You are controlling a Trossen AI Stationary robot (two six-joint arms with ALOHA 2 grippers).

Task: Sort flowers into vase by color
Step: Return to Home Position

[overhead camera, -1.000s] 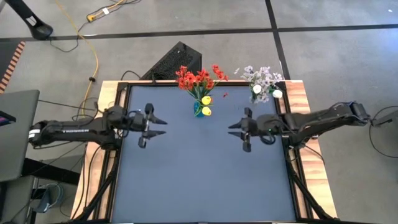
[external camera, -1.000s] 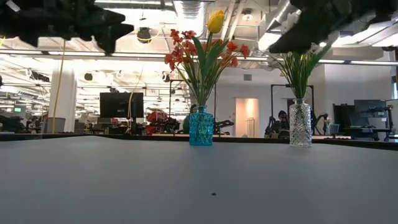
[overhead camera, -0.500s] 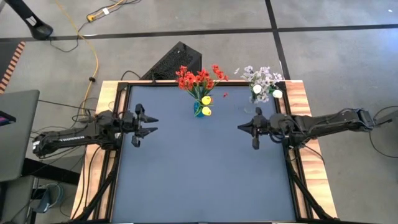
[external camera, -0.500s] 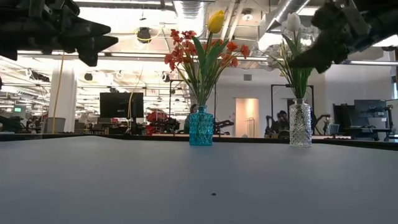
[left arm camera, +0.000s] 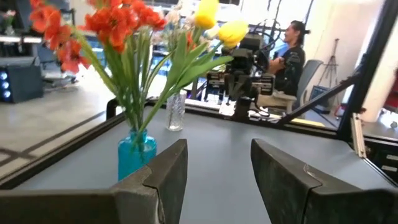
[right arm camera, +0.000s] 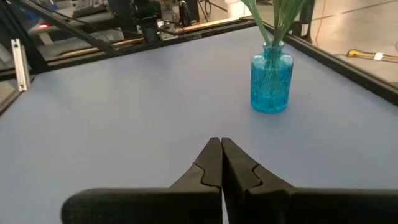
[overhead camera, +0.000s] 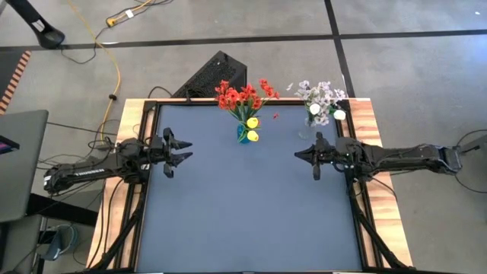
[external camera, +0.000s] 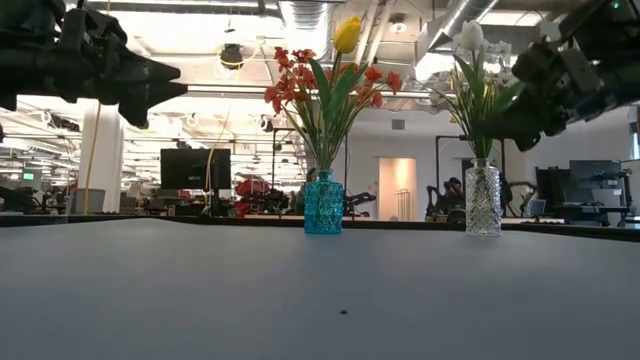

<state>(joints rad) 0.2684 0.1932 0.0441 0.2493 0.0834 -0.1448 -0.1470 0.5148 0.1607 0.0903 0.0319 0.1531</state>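
Note:
A blue vase [overhead camera: 243,134] [external camera: 323,203] stands on its base near the table's far edge and holds red flowers [overhead camera: 240,97] and yellow tulips [overhead camera: 252,122]. To its right a clear vase [external camera: 482,198] holds white tulips [overhead camera: 314,109] and lilac-white sprays [overhead camera: 322,93]. My left gripper [overhead camera: 189,150] [left arm camera: 217,168] hovers open above the table's left side, pointing toward the vases with nothing between its fingers. At the right side my right gripper [overhead camera: 297,154] [right arm camera: 217,147] hovers shut and empty, pointing toward the table's middle.
A black box [overhead camera: 221,72] lies on the floor behind the table's far edge. A laptop [overhead camera: 15,164] sits off the left side. A small red petal [overhead camera: 275,116] lies between the vases. The blue tabletop [overhead camera: 243,213] spreads toward the near edge.
Both arms have drawn back from the middle, the left toward the table's left edge and the right toward its right edge, and both have sunk lower. My right gripper has shut on nothing. The vases and flowers have stayed put.

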